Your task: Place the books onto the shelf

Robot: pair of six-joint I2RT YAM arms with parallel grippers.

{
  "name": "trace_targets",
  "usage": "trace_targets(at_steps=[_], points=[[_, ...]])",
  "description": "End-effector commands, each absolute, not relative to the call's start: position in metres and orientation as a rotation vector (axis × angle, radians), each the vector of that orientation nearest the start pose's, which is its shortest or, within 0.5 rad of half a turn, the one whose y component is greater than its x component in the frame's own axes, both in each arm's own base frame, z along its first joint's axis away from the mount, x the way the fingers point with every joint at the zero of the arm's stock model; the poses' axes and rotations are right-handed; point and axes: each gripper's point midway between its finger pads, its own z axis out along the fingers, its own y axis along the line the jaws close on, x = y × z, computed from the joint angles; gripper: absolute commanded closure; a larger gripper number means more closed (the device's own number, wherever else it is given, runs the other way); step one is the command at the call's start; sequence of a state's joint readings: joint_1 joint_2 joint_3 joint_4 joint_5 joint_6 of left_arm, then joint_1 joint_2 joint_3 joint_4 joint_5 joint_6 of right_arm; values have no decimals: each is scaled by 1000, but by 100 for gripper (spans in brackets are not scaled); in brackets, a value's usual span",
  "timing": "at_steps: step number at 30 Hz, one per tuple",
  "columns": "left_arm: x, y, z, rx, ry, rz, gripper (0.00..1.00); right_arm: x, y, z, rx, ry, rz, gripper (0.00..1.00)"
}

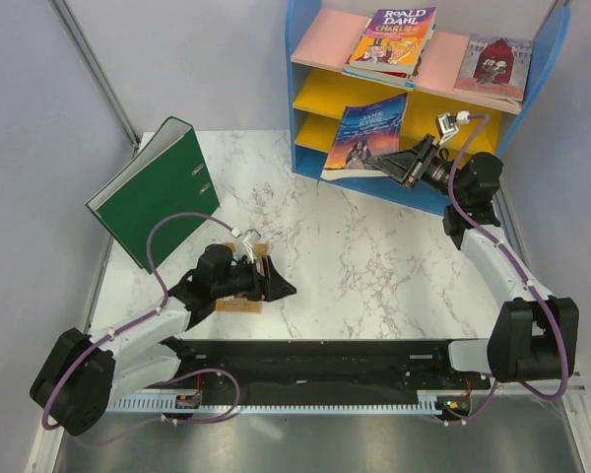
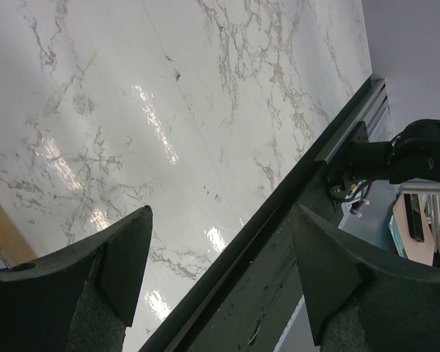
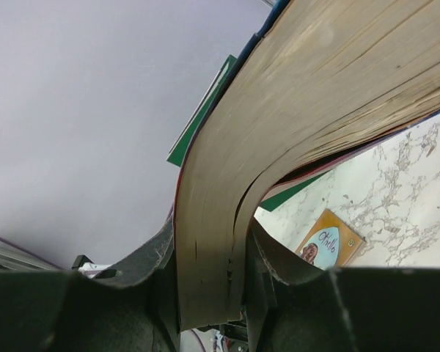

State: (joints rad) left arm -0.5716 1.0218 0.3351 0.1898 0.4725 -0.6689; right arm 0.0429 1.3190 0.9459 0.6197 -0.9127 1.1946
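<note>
The blue-framed shelf [image 1: 305,89] stands at the back right. On its pink top board lie the purple Roald Dahl book [image 1: 394,37] and a pinkish book [image 1: 492,65]. My right gripper [image 1: 382,162] [image 3: 209,242] is shut on the page edge of the dark blue book [image 1: 370,133] [image 3: 315,95], which it holds tilted in front of the yellow boards. A small tan-orange book [image 1: 238,304] [image 3: 330,246] lies flat on the table near the front left, partly hidden under my left gripper [image 1: 282,288] [image 2: 220,213], which is open with nothing between its fingers [image 2: 125,257].
A big green ring binder [image 1: 158,187] stands propped at the back left of the marble table [image 1: 355,256]. A black rail [image 1: 325,355] with both arm bases runs along the near edge. Grey walls enclose the left and back.
</note>
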Motion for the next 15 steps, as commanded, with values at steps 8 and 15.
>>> trace_targets(at_steps=[8,15], points=[[190,-245,100,206,2216,-1227,18,343,164,436,-128,1314,1425,100],[189,-245,100,207,2217,-1228,18,372,160,390,-37,1392,1393,100]])
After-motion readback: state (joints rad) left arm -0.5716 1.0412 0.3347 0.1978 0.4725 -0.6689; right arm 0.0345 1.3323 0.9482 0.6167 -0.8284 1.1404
